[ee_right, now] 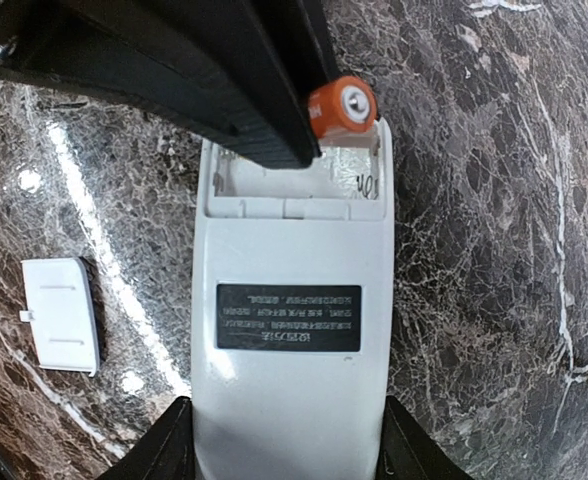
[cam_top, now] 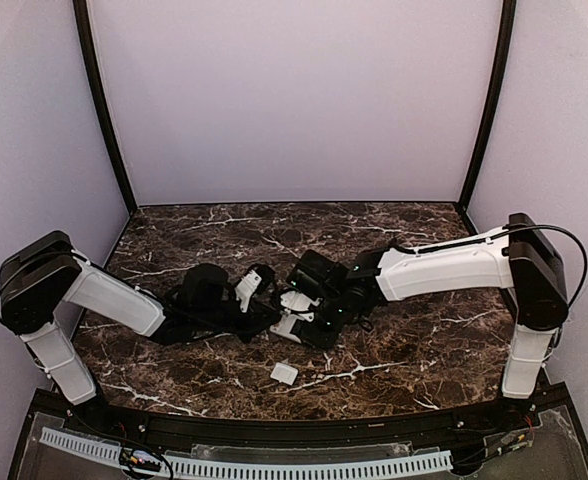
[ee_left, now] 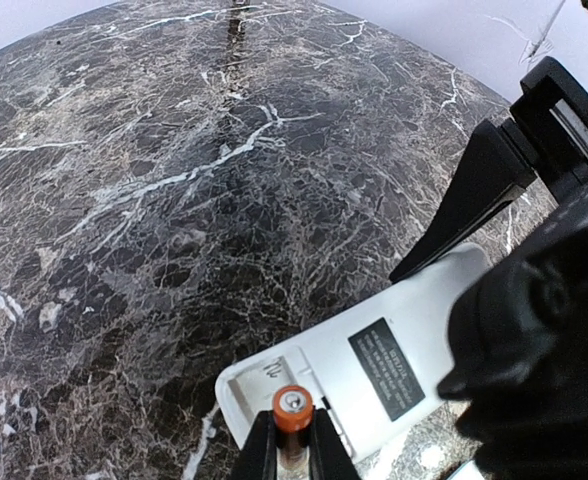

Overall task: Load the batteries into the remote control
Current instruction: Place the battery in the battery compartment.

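- Marble table (cam_top: 424, 350): both arms meet near its middle.
- Remote control (ee_right: 289, 250): back upward, one end clamped by the right gripper (ee_right: 286, 440).
- Battery (ee_left: 292, 408): pinched in the left gripper (ee_left: 292, 450), at the open recess (ee_right: 294, 180), opposite the right gripper.

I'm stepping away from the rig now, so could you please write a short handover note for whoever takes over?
Left gripper: jaws shut on a battery, its tip at the open recess of the remote.
Right gripper: holds the remote's other end, back side up.
Cover lies on the table beside the remote.
Done: cover off. Left: seat this battery; no second one in view.
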Motion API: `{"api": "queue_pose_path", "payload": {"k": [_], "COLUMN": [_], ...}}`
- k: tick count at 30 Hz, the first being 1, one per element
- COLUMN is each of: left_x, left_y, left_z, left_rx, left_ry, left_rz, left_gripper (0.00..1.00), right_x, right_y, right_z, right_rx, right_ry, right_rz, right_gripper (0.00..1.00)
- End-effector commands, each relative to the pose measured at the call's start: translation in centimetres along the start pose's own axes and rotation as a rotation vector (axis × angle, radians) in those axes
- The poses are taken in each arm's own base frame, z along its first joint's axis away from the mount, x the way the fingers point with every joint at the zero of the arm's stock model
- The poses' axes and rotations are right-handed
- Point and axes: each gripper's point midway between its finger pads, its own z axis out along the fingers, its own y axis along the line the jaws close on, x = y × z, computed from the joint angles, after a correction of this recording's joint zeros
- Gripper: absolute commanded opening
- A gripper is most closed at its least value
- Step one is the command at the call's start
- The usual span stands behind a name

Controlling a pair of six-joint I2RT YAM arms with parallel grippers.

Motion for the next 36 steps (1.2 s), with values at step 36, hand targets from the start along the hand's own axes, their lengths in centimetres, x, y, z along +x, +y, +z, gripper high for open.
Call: {"api": "queue_pose_path", "payload": {"k": [36], "left_x": [3.3], "left_y": [1.3], "left_z": [1.0], "left_rx": [-0.058], "left_ry": [0.12], "left_rz": [0.048], "left_gripper": [0.12], "right_x": [-1.7], "right_y": [0.0], "right_z": [-2.3], "right_rx": [0.075], "right_ry": [-0.057], "right_rz": [-0.096], "right_gripper": [0.0]}}
